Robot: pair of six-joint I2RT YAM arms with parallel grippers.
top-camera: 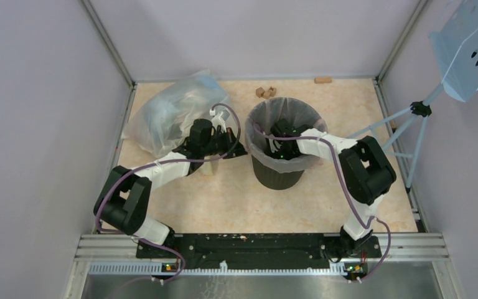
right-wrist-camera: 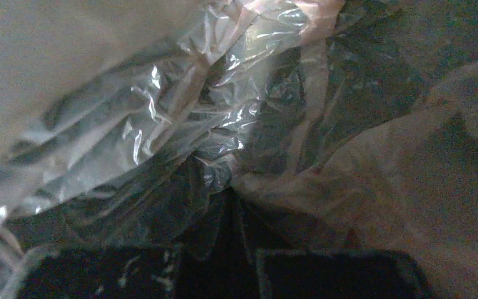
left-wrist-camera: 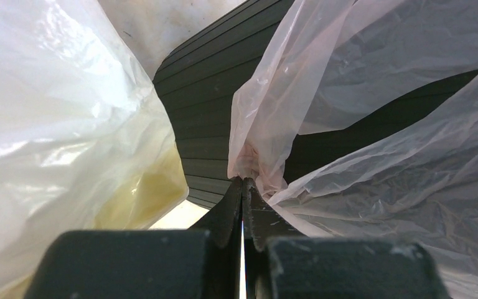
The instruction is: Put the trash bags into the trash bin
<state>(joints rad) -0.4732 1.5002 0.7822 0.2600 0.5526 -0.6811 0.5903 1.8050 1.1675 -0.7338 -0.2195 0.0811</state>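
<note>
The black ribbed trash bin (top-camera: 278, 176) stands mid-table. A see-through pale pink trash bag (top-camera: 258, 115) lines it and drapes over its rim. My left gripper (top-camera: 241, 149) is at the bin's left outer side. In the left wrist view this gripper (left-wrist-camera: 244, 182) is shut on a pinched fold of the pink bag (left-wrist-camera: 323, 75), with the bin's ribbed wall (left-wrist-camera: 202, 124) behind. My right gripper (top-camera: 278, 138) reaches down inside the bin. In the dim right wrist view it (right-wrist-camera: 233, 193) is shut on crinkled bag film (right-wrist-camera: 211, 112).
A big, stuffed clear plastic bag (top-camera: 171, 112) lies at the back left, touching my left arm; it fills the left of the left wrist view (left-wrist-camera: 56, 124). Small wooden blocks (top-camera: 265, 92) sit at the back. A tripod (top-camera: 411, 124) with a blue perforated panel stands right.
</note>
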